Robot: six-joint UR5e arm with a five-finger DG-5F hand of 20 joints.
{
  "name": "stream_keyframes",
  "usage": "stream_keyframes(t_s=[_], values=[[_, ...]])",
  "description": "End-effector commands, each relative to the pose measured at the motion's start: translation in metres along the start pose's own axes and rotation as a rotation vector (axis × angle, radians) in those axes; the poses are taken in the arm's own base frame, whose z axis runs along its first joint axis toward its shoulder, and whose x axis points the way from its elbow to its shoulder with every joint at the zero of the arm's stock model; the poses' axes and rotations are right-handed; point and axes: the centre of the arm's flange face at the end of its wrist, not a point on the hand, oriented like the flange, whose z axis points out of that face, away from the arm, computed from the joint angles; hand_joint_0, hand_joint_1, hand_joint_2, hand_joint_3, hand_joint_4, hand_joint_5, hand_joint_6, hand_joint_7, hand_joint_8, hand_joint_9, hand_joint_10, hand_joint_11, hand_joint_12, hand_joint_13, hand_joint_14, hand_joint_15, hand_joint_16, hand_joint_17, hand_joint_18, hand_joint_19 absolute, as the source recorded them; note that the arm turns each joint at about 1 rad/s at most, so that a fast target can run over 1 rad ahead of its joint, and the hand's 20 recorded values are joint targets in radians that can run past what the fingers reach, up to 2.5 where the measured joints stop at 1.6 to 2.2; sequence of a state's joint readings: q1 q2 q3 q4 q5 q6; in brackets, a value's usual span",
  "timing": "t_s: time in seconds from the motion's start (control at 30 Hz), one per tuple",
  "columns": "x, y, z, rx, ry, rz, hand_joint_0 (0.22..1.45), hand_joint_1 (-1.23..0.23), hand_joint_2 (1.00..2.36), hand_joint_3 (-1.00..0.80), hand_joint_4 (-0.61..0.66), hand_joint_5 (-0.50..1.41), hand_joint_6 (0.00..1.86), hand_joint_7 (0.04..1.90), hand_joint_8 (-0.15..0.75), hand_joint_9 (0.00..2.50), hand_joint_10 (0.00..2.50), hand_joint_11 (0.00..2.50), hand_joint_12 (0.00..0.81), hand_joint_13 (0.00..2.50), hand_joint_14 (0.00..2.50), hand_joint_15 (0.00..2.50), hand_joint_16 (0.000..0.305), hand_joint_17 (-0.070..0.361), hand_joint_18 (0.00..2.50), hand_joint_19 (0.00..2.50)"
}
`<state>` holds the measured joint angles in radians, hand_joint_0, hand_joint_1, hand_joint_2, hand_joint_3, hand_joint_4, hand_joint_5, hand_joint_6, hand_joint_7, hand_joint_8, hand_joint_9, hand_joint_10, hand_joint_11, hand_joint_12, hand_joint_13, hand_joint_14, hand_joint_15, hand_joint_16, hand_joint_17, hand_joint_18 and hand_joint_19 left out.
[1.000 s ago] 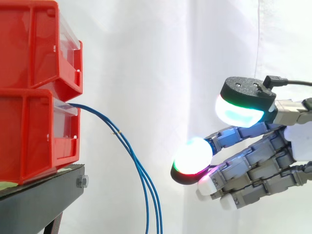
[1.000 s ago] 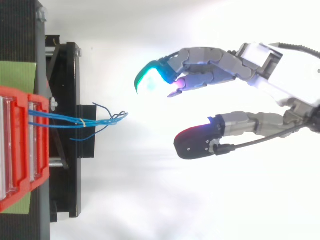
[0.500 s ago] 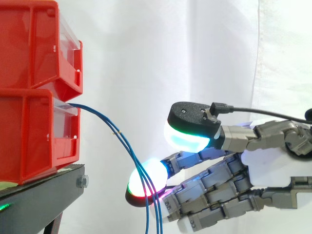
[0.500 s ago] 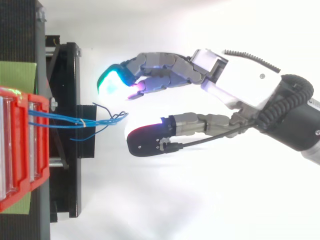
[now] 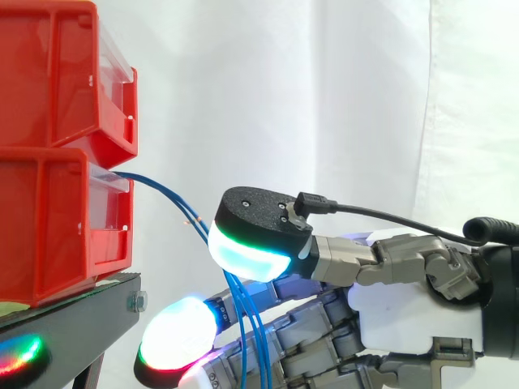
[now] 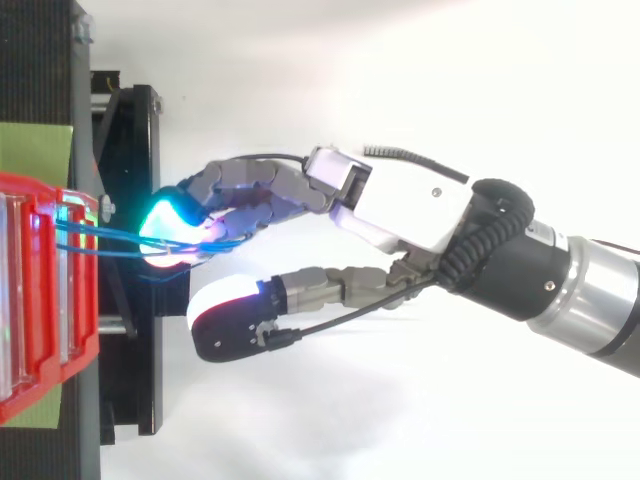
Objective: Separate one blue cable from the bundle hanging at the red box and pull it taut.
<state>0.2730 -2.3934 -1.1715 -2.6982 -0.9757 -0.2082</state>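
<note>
Hand: the hand [image 5: 405, 312] is spread wide at lower centre of the side view. Its thumb [image 5: 251, 235] is apart from the fingertips [image 5: 178, 336], and nothing is pinched.
Bundle: the blue bundle [image 5: 162, 194] leaves the lower red bin [image 5: 49, 227] at the left of the frame. It arcs down to the right and hangs through the gap between thumb and fingers. In the top view it runs right from the bin at mid-left and passes over a glowing fingertip [image 6: 165, 225].
Strands: they lie close together and cross near the hand. I cannot tell whether a pad touches any of them.
Risk, whole bundle: all strands sit in the same gap, so closing now would likely trap every one and separate nothing.
Risk, slip: the pads are thick and the wire thin, so a strand could slide out sideways as the thumb closes.
Risk, bin: pulling several strands at once may drag the bin forward on the black stand [image 5: 73, 324] or yank the cables out.
Risk, collision: the fingertips are near the stand's edge at lower left. Reaching further in could knock it.
Risk, tangle: crossed strands could ride along with the chosen one.
</note>
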Motion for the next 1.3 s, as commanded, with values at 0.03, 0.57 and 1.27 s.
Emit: stream_keyframes(t_s=[0.03,0.57,1.27], values=[[0.002,0.001,0.001,-0.003,0.010,0.011,0.53,-0.56,1.00,-0.50,0.33,-0.13,0.50,0.92,0.321,0.76,0.01,0.34,0.343,0.53,0.01,0.26,0.040,0.090,0.34,0.34],[-0.007,-0.006,0.002,0.021,0.050,0.207,0.55,-0.57,1.00,-0.49,0.32,-0.12,0.50,0.96,0.319,0.81,0.01,0.39,0.342,0.62,0.01,0.33,0.039,0.088,0.40,0.38],[-0.035,-0.013,0.014,0.032,0.201,0.235,0.58,-0.75,1.00,-0.50,0.24,-0.12,0.50,1.12,0.316,0.81,0.01,0.44,0.338,0.68,0.01,0.39,0.039,0.088,0.48,0.42]])
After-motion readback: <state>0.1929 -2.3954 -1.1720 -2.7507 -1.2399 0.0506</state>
